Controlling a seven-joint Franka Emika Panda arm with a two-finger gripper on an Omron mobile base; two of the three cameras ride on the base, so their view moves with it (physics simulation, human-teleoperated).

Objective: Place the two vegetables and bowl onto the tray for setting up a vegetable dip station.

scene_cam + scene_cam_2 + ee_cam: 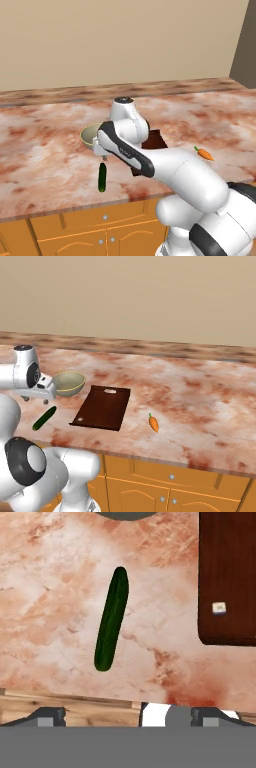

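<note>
Reddish marble counter [200, 391] over orange-wood cabinets [165, 488] with small knobs, beige wall [140, 296] behind.

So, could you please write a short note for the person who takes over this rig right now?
End effector: open, holding nothing, above the cucumber.
Cucumber: lying on the counter near the front edge, apart from the tray.
Bowl: on the counter beside the tray's slot-handle end, not on it.
Carrot: on the counter on the tray's other side.
Tray: nothing on it.
Done: nothing placed yet.
Left: move the cucumber, carrot and bowl onto the tray; the cucumber looks like the likely first pick.
</note>
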